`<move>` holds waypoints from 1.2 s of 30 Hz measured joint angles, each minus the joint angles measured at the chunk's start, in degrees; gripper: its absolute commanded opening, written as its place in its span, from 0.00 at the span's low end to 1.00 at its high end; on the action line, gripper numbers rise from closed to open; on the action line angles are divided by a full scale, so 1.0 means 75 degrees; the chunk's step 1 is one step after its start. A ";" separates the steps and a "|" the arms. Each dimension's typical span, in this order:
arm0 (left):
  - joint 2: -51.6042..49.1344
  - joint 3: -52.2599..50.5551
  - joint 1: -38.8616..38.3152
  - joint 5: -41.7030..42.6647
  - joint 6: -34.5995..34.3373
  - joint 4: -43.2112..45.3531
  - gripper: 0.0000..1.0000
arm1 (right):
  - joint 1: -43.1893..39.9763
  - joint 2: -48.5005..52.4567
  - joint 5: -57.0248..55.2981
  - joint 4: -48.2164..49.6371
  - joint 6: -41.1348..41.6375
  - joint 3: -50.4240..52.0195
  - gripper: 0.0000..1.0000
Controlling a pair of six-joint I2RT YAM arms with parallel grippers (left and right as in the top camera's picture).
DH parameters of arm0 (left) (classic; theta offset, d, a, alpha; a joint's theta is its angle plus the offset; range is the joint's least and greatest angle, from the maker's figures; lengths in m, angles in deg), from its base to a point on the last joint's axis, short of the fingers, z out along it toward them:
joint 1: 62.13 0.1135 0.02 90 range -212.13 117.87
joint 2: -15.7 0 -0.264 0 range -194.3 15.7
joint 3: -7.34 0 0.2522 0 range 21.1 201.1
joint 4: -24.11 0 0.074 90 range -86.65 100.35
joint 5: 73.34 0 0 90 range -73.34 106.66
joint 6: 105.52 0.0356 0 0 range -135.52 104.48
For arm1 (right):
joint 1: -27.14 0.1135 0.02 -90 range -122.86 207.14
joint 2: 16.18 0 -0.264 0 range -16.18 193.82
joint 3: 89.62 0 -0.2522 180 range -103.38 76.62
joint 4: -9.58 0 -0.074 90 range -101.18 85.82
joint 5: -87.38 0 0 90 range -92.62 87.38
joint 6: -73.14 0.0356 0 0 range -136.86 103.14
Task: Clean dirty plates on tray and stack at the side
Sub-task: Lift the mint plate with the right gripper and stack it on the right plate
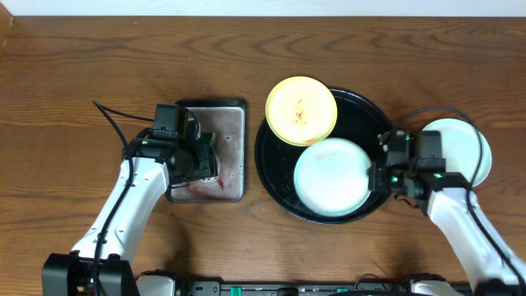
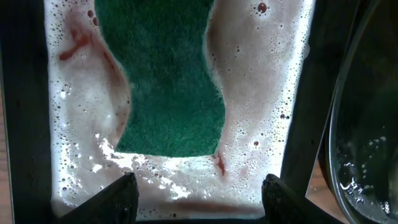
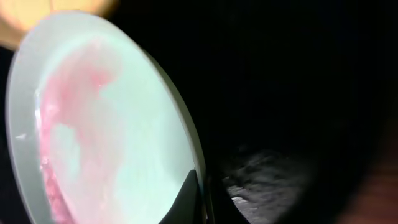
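On the wood-grain bench (image 1: 66,82) a rectangular grey metal tray (image 1: 233,168) with rounded corners holds pink-tinged, bubbly foam (image 2: 261,93) and a coarse green sponge (image 2: 171,74), its edges partly buried in the suds. The left fingers (image 2: 127,198) hang spread above that foam with nothing between them. Beside it lies the round black tray (image 1: 362,119) with a raised rim. A smooth pale blue-green smeared plate (image 1: 331,177) is held up over it, filmed with a cloudy pink wash that shows only in the right wrist view. The right fingers (image 3: 188,200) are closed on its right rim. The yellow plate (image 1: 302,110), marked with small orange-red streaks, rests on the tray's upper-left rim and overhangs it. A third plate (image 1: 464,144), also blue-green, lies on the bench to the right of the tray, partly covered by the right arm. The right wrist view is dark and blurred past the plate, so the tray floor there is hard to make out.
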 measured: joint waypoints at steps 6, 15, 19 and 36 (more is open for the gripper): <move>0.0000 0.0000 0.0000 0.0003 0.0003 -0.0003 0.65 | 0.0367 -0.1201 -0.1673 -0.0254 -0.0230 -0.0236 0.01; 0.0000 0.0000 0.0000 0.0003 0.0003 0.0000 0.64 | 0.2063 -0.1667 -0.4765 -0.0460 -0.0472 -0.0676 0.01; 0.0000 0.0000 0.0000 0.0000 0.0000 0.0000 0.64 | 0.3101 -0.1670 -0.6181 -0.0411 -0.1014 -0.0985 0.01; 0.0000 0.0000 0.0000 0.0003 0.0003 0.0064 0.65 | 0.6009 -0.1478 -1.0010 0.1504 -0.4220 -0.1084 0.01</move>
